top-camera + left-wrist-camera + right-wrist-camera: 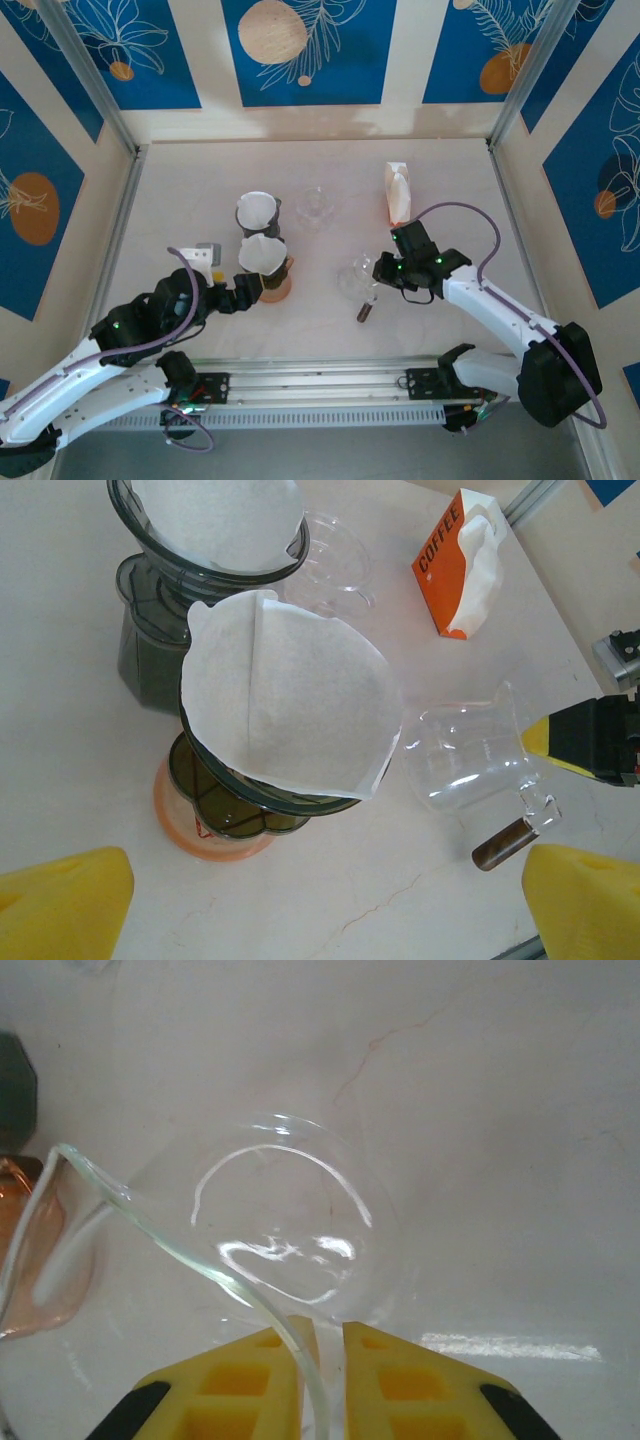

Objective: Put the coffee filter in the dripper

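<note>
Left wrist view. My left gripper [322, 895] is spread wide, its yellow fingers [60, 905] at 7 and 5 o'clock. At centre, a white coffee filter [285, 695] sits open in a dark dripper [250, 805] on an orange base [215, 845]. At 11 o'clock is a second lined dripper [215, 520] on a dark server [145, 640]. At 12, a clear glass dripper [335, 565]. At 1, an orange COFFEE packet [455, 565]. At 4, a glass carafe [470, 755] stands upright. At 3, the right gripper [585, 742] is just beside it.
</note>
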